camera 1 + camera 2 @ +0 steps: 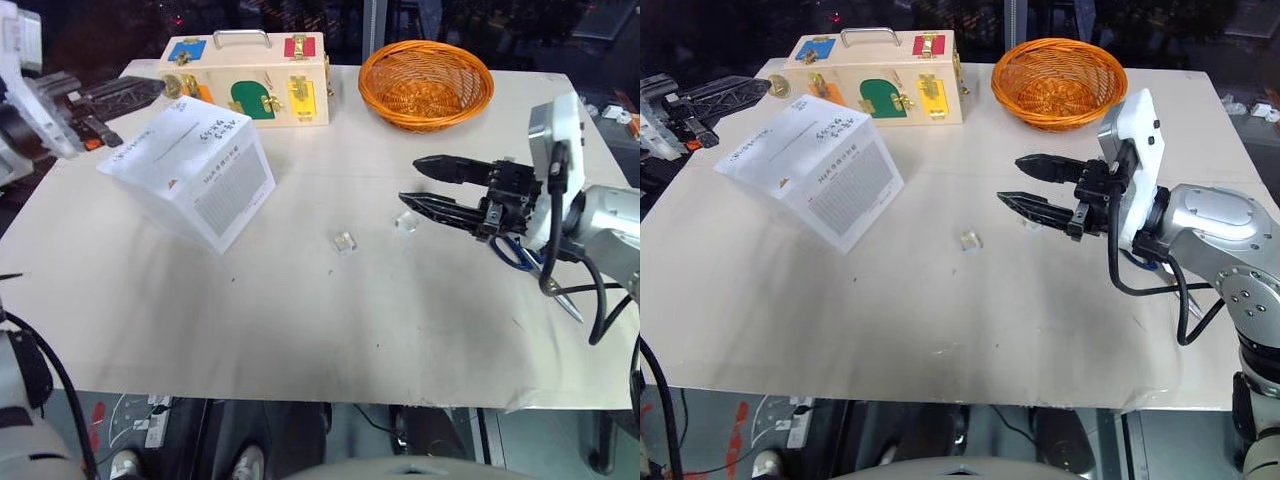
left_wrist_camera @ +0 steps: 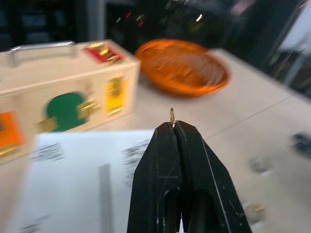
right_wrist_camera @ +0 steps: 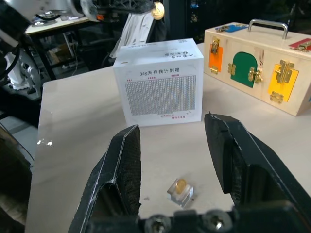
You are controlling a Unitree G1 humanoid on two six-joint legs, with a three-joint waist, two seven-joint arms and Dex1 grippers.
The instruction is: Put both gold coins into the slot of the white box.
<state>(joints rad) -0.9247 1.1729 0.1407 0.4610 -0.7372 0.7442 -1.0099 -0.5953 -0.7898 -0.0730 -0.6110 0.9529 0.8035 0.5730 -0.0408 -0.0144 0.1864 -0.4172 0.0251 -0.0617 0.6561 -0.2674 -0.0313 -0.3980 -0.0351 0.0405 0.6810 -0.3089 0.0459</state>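
Behind white box, wooden case; orange basket alongside.

The white box sits on the table (its grid panel facing front). The left end effector pinches a gold coin above the box's far corner. The right end effector hovers parted near a clear block. Behind stand a wooden case and orange basket.
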